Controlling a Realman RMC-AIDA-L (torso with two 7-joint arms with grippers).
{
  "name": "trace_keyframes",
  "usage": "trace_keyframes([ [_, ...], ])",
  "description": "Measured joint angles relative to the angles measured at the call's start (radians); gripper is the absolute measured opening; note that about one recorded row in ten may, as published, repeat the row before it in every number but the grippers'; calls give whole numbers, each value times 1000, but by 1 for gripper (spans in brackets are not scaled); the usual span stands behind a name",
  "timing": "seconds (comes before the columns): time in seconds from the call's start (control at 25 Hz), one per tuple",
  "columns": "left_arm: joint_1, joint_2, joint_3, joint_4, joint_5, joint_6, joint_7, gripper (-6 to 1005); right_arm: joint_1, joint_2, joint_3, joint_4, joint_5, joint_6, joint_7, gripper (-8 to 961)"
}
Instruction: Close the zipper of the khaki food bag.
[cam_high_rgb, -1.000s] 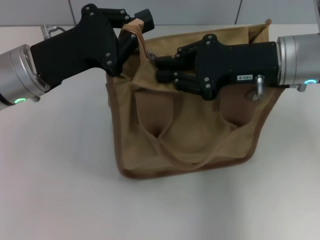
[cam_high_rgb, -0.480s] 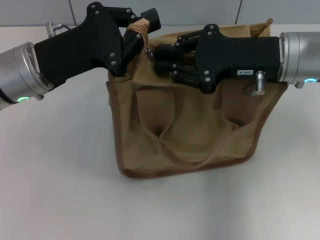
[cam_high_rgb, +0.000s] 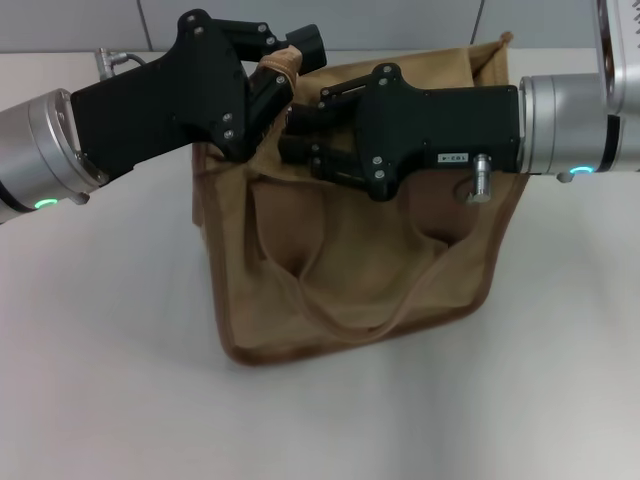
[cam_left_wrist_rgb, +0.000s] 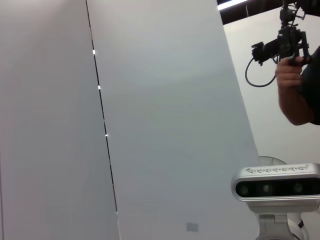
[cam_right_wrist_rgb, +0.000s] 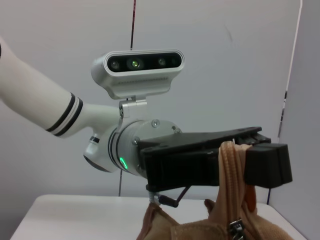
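Observation:
The khaki food bag (cam_high_rgb: 350, 260) stands on the white table, its front pocket and one strap handle (cam_high_rgb: 385, 322) facing me. My left gripper (cam_high_rgb: 288, 58) is at the bag's top left corner, shut on the raised end of the zipper tape; the right wrist view shows the left gripper (cam_right_wrist_rgb: 235, 165) clamping that tan zipper (cam_right_wrist_rgb: 230, 192) tape upright. My right gripper (cam_high_rgb: 294, 130) lies across the bag's top, with its tips next to the left gripper, part open. The silver slider (cam_right_wrist_rgb: 235, 228) sits just below the held tape end. Both black hands hide the rest of the zipper line.
White table (cam_high_rgb: 110, 360) surrounds the bag on the left, front and right. A grey wall rises behind it. The left wrist view points away at wall panels, a camera head (cam_left_wrist_rgb: 277, 186) and a person's hand (cam_left_wrist_rgb: 289, 75) holding a rig.
My right gripper has travelled left along the bag's top toward the left gripper. The whole bag has shifted a little left and its top has lifted slightly.

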Motion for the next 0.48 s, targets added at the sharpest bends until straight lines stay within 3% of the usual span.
trace_keyframes([
  [0.2,0,0,-1,0,0,3,0,0,-4,0,-1,0,2,-7,-1,294],
  [0.4,4,0,-7,0,-1,5,-1,0,-29,0,-2,-5,17,-12,-2,231],
  [0.48,8,0,-7,0,-10,5,-1,0,-62,-3,5,-11,64,-51,-18,90],
])
